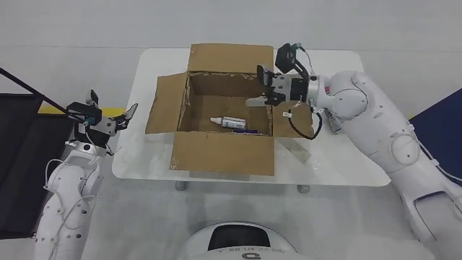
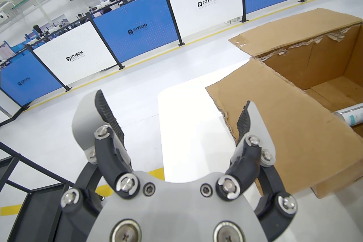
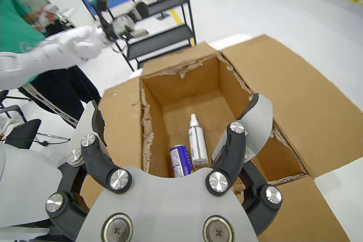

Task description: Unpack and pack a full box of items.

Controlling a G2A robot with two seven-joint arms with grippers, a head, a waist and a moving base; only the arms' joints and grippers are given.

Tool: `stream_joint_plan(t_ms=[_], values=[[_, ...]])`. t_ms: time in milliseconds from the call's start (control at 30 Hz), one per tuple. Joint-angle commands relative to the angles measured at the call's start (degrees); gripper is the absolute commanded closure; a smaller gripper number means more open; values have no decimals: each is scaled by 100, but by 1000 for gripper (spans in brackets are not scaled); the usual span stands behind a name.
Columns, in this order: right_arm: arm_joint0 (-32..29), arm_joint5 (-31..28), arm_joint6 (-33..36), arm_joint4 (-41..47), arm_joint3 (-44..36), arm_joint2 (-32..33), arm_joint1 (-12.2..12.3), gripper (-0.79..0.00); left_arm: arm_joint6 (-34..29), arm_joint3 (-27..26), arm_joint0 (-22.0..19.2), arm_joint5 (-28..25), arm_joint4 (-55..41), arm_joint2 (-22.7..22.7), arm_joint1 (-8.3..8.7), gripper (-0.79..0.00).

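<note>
Open brown box point(image 1: 224, 153), ragged edges; white bottle point(image 3: 196, 141), blue can point(image 3: 180, 159) inside.

The can point(image 3: 179, 159) is half hidden behind the right gripper point(image 3: 177, 107). The bottle point(image 2: 349, 116) is cut off by the frame edge and the box point(image 2: 283, 118) wall.

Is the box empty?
No, a white spray bottle and a blue can lie side by side on the floor of the box.

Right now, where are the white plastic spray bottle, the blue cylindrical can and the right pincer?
white plastic spray bottle point(image 3: 196, 141), right wrist view, mid-body.
blue cylindrical can point(image 3: 181, 159), right wrist view, its side.
right pincer point(image 3: 177, 105), right wrist view, midway between fingertips.
</note>
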Motion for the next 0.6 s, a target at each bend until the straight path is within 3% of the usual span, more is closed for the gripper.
stream_joint_plan(t_ms=[0, 200, 367, 567], values=[[385, -237, 186, 46, 418, -401, -191, -785, 0, 0, 0, 0, 0, 0, 0, -782], [1077, -183, 308, -624, 1303, -1344, -773, -785, 0, 0, 0, 0, 0, 0, 0, -785], [1369, 308, 151, -1253, 1890, -1978, -1300, -785, 0, 0, 0, 0, 0, 0, 0, -785], [1591, 388, 175, -1547, 2555, -2428, -1828, -785, 0, 0, 0, 0, 0, 0, 0, -785]])
